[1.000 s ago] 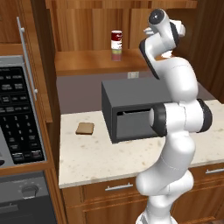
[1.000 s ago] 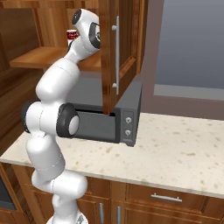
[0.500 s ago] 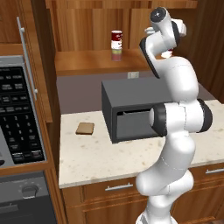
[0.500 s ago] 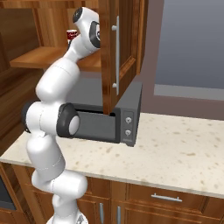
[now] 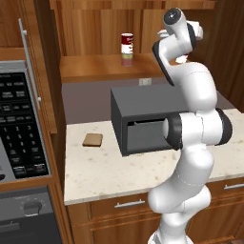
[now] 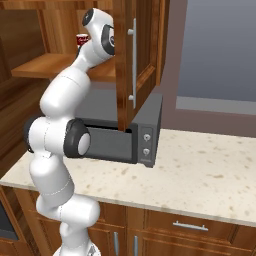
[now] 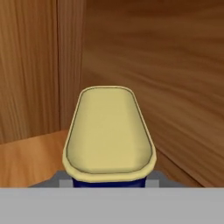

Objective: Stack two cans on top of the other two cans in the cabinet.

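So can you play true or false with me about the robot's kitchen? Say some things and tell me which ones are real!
1. A red-and-white can sits on top of another can on the cabinet shelf. True.
2. The gripper is open and holds nothing. False: it is shut on the dark blue can, seen close in the hand view.
3. A brown slice of bread lies on the counter. True.
4. The oven on the counter is bright yellow. False: it is dark grey.
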